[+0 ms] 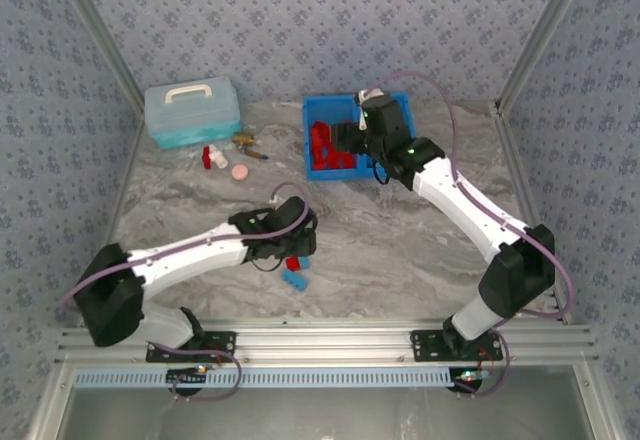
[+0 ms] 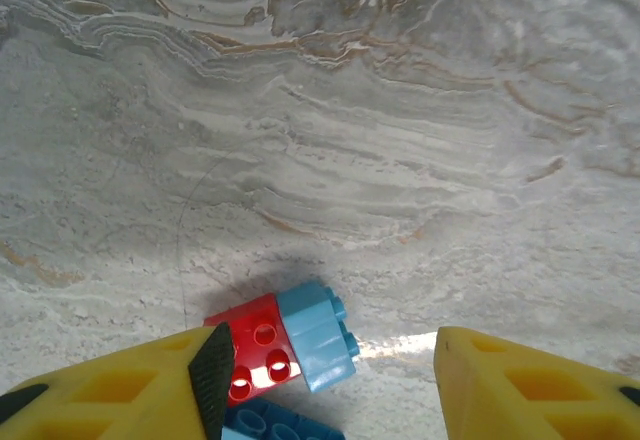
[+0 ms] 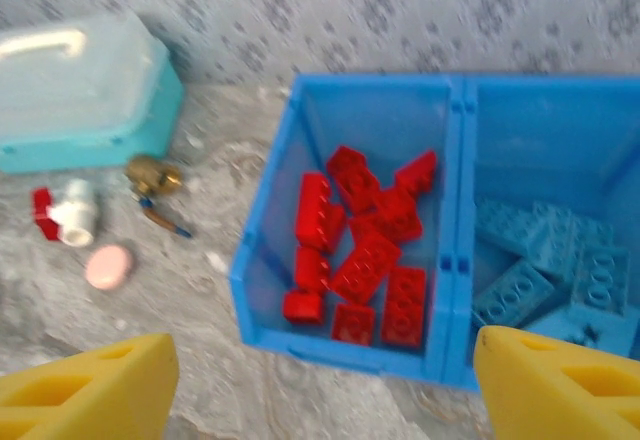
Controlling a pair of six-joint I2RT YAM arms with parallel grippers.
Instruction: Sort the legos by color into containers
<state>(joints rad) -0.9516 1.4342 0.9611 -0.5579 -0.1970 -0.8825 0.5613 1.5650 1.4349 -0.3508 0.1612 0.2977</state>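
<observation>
Left claw [image 2: 328, 355] open, red lego [image 2: 255, 350] on bench [image 2: 300, 110] beside its finger [image 2: 120, 390], butted to a light blue lego [image 2: 318, 335], long axis finger to finger, right claw [image 3: 325, 345] open above bin [image 3: 340, 345], wrist view baring blue legos [image 3: 560, 260] the right arm [image 1: 450, 185] hides from above

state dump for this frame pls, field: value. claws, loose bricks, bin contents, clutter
left claw: open, low over the table, above loose bricks
loose bricks: red brick touching light blue brick; second blue brick beside them
right claw: open, empty, over the bin
bin, left compartment: red bricks
bin, right compartment: blue bricks
clutter: teal box, valve, pink disc
</observation>
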